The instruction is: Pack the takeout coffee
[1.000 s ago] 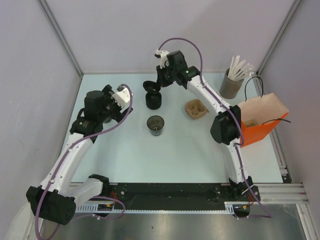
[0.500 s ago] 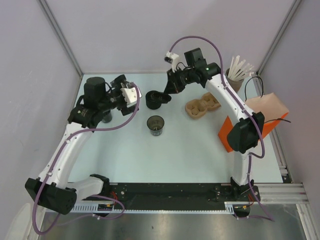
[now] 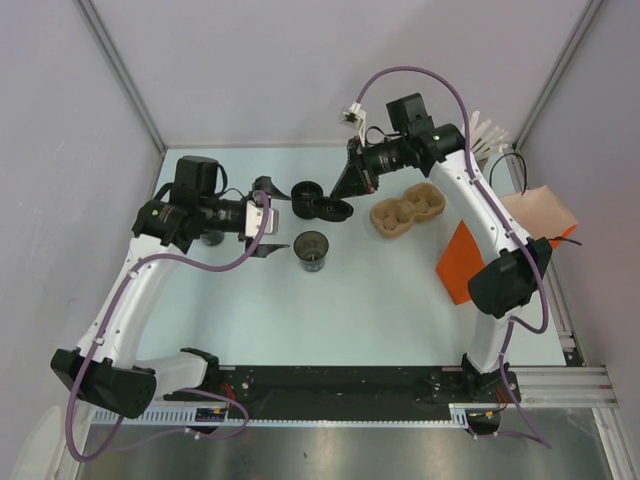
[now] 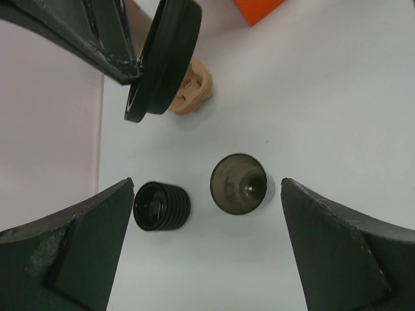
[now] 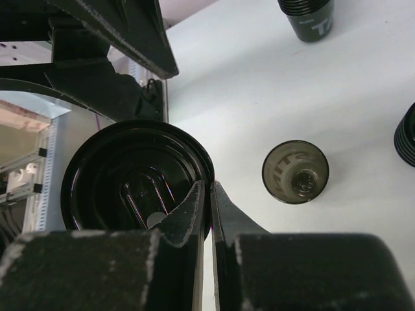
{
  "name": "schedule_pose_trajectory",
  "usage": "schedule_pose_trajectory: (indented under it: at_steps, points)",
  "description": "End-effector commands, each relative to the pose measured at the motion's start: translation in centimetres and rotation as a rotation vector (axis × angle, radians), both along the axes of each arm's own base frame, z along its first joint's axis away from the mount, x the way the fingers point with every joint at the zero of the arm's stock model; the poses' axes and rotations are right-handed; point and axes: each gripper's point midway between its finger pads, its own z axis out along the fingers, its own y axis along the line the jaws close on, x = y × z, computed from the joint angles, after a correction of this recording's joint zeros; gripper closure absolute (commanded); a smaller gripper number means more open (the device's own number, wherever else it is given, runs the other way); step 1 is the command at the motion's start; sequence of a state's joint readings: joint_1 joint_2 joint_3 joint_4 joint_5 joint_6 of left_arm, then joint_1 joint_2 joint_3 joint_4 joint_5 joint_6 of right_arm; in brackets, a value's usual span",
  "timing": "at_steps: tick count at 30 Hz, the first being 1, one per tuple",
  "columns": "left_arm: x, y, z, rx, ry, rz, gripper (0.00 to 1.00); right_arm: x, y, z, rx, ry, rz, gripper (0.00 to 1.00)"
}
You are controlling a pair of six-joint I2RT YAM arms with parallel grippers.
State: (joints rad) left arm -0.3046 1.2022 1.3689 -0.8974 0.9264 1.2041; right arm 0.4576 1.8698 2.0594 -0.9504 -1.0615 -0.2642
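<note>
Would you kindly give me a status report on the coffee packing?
Left gripper open, empty. Right gripper shut on round black lid. Small black disposable cup upright, lidless. Ribbed black cup standing beside it, not touching.

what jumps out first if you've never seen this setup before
The right gripper pinches the rim of a round black lid and holds it tilted in the air over the rear middle of the table. Nearer the arms, the takeout cup stands open and lidless at the centre, with the left gripper spread wide beside it. A ribbed black cup stands upright close by.
</note>
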Motion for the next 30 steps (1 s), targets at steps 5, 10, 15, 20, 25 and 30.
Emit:
schedule_pose_trajectory:
  at_steps: [5,10,15,20,25,30]
  points:
    - [-3.4,-3.0,5.0,-0.208,-0.012,-0.234,0.03,-2.9,-1.1,3.3,0.141,0.041,0.126,0.92]
    - [-3.1,-3.8,5.5,-0.241,0.034,-0.249,0.04,-3.5,-0.8,3.3,0.149,0.052,0.148,0.93]
    - [-2.9,-3.1,3.8,-0.176,0.038,-0.196,0.04,-1.2,-1.7,0.3,0.008,-0.037,0.027,0.93]
    - [-3.8,-1.4,1.2,-0.099,0.108,-0.104,0.05,-2.0,-4.6,-4.2,-0.162,-0.097,0.002,0.79]
    - [-5.5,0.4,-3.2,-0.004,0.136,-0.058,0.0,-8.5,-8.0,-3.7,-0.16,-0.143,0.225,0.44]
    - [-3.9,2.1,-9.9,0.098,0.182,0.084,0.01,-13.5,-8.9,-9.8,-0.423,-0.268,0.352,0.29]
